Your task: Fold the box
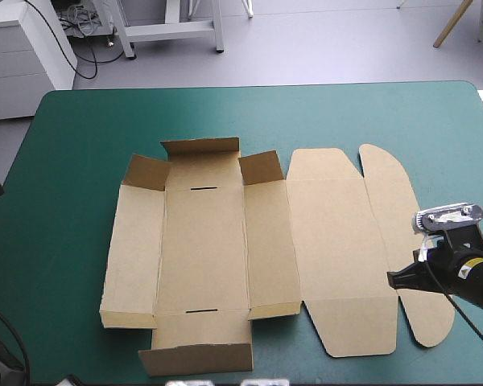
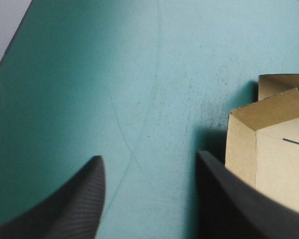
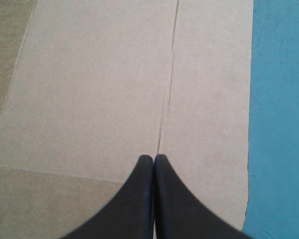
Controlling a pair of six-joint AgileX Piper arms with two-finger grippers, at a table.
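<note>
Item: brown box (image 1: 225, 241), a cut sheet of board, lying open in the middle of the teal-green surface (image 1: 64, 161). Condition: tray part toward the surface's left, its two side walls (image 1: 133, 253) leaning partly up, the end flaps (image 1: 200, 149) at the far and near ends lifted a little, none tucked; two slots (image 1: 203, 189) show in the base. The lid panel (image 1: 334, 241) and its rounded outer flap lie flat toward the right. Right hand (image 3: 153, 157): fingers pressed together in one point, pinching nothing, poised over the crease (image 3: 167, 89) between lid panel and outer flap; whether it touches the board cannot be told. Left hand (image 2: 149, 156): fingers spread, empty, well above bare cover at the left edge, with a raised corner (image 2: 249, 124) of the tray well off to the right of the fingers. Step in hand, by judgement: early, raising and setting the tray walls; the lid is not yet dealt with. Next move probably calls for the left hand to reach that corner and stand the wall upright, then for the end flaps to fold over toward the slots, while the right hand steadies the flat sheet against sliding.
</note>
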